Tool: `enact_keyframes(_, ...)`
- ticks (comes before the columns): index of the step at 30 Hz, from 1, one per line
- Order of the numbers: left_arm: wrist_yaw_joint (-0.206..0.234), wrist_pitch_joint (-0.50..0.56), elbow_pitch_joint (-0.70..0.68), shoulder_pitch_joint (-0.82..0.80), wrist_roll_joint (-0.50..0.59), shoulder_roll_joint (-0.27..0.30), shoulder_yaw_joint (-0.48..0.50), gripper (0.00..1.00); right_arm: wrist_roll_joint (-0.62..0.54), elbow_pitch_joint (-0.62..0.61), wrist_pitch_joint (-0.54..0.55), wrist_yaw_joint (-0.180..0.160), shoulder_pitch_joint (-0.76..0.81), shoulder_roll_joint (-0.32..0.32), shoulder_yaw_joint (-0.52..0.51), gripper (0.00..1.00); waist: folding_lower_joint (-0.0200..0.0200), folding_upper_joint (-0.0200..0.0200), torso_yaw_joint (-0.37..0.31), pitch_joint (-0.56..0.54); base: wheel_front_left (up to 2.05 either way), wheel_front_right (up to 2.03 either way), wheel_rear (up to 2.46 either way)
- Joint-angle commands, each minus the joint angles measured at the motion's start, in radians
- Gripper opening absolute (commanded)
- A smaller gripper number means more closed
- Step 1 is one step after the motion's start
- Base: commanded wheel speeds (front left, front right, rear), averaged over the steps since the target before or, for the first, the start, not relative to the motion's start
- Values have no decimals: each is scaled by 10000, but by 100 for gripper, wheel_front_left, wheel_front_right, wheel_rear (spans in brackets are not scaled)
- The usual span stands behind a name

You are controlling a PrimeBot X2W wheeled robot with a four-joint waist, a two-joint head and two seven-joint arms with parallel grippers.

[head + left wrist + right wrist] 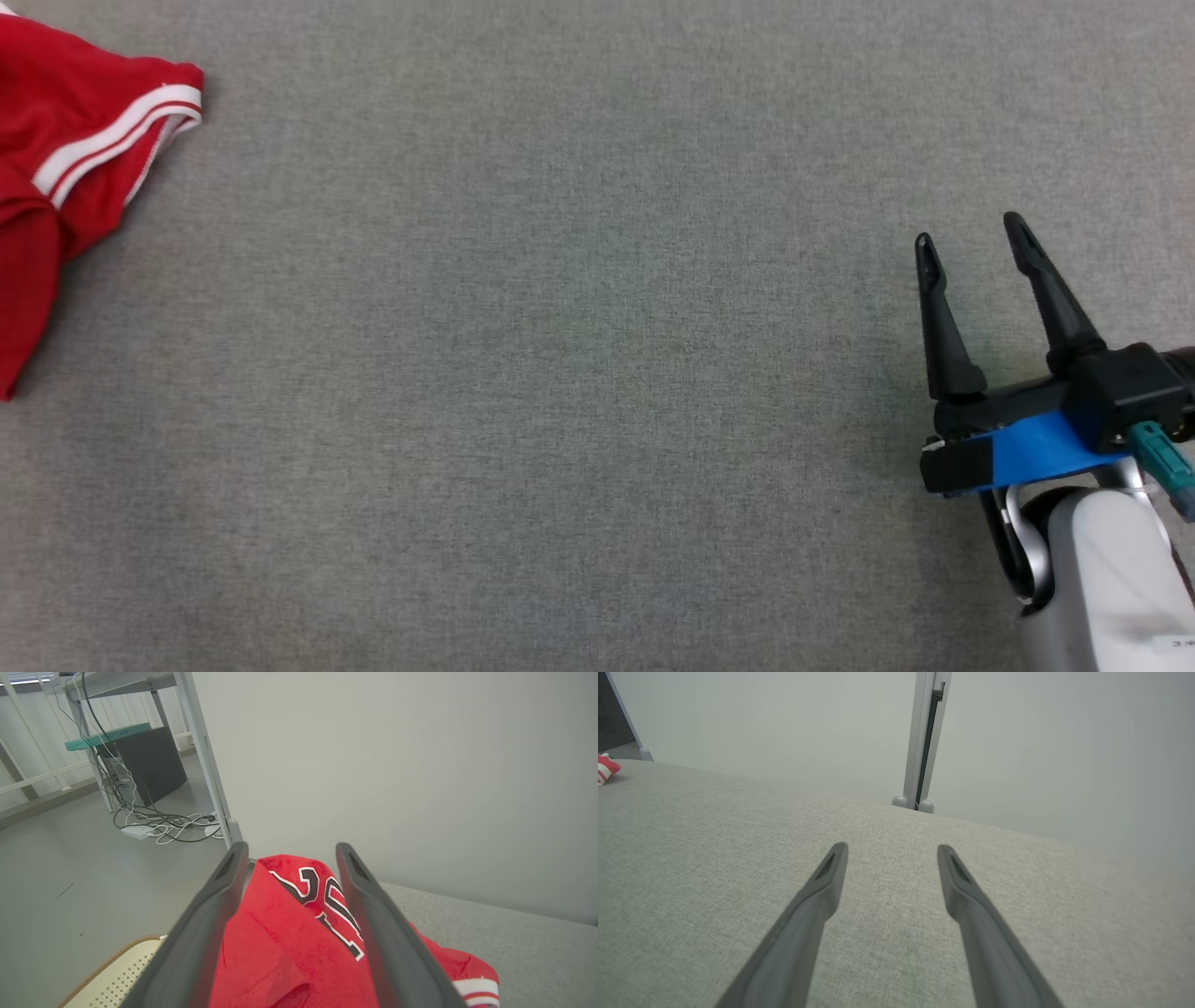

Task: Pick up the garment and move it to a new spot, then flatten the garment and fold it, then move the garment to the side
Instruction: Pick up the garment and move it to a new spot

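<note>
- Nearest, the right gripper [970, 235] sits over the near right part of the desk [579, 392]. It is carried on a pale forearm [1102, 579], with a blue band [1046, 448] behind its black fingers. Its jaws stand wide apart, and only the desk's grey cloth shows between them.
- From its own wrist camera, those two dark fingers [812, 914] point across the desk toward the far edge. They do not touch the surface.
- The desk is covered in an even grey woven fabric, which stretches between the right gripper and the garment.
- The garment [65, 159], a red jersey, lies bunched at the desk's far left corner, well apart from the right gripper. A sleeve hem with white stripes [121, 140] faces the desk's middle.
- The left gripper [290, 848] is at that corner, its jaws spread wide and not closed on the cloth. The red fabric shows between and beneath its fingers, with black numerals edged in white [308, 879] on it. Whether the fingers touch the cloth cannot be told.
- Beside the desk's left edge, lower down, is a cream perforated surface with a brown rim [117, 970].
- Farther off, a grey floor [93, 868] carries a tangle of cables [163, 828] and a dark box [149, 760] under a pale metal frame [205, 765].
- Farthest, a plain pale wall [784, 728] rises behind the desk's far edge, with a grey upright post [924, 737] against it.
</note>
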Motion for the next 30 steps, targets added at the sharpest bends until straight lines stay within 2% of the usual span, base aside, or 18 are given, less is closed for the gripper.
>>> enact_keyframes(1, -55, 145, 292, -195, 51, 106, -73, 100, 14, -177, 53, 2, 119, -70, -43, 100, -2, -6, -4, 106, 0, 0, 0)
enact_keyframes(7, -454, 1387, 2253, -719, -64, 417, -350, 100, 42, -927, 372, 2, 213, -207, -110, 100, -2, -6, -5, 574, 0, 0, 0)
enact_keyframes(16, -1106, 2896, 4352, -1291, -743, -27, -470, 100, 78, -1220, 606, 2, 163, -253, 62, 100, -2, -6, 170, 682, 0, 0, 0)
enact_keyframes(17, -1169, 2919, 4482, -1308, -784, -71, -497, 80, 83, -1223, 628, 2, 170, -251, 85, 100, -2, -6, 178, 663, 0, 0, 0)
enact_keyframes(18, -1215, 2782, 4549, -1325, -822, -75, -522, 27, 84, -1213, 650, 2, 176, -249, 103, 100, -2, -6, 187, 641, 0, 0, 0)
enact_keyframes(19, -1244, 2661, 4615, -1334, -862, -77, -524, 0, 96, -1185, 663, 2, 177, -248, 138, 100, -2, -6, 186, 609, 0, 0, 0)
enact_keyframes(30, -1494, 72, 4355, -2114, -563, 175, -1020, 0, 289, -550, 365, 2, 374, -164, 313, 100, -2, -6, 250, -323, 0, 0, 0)
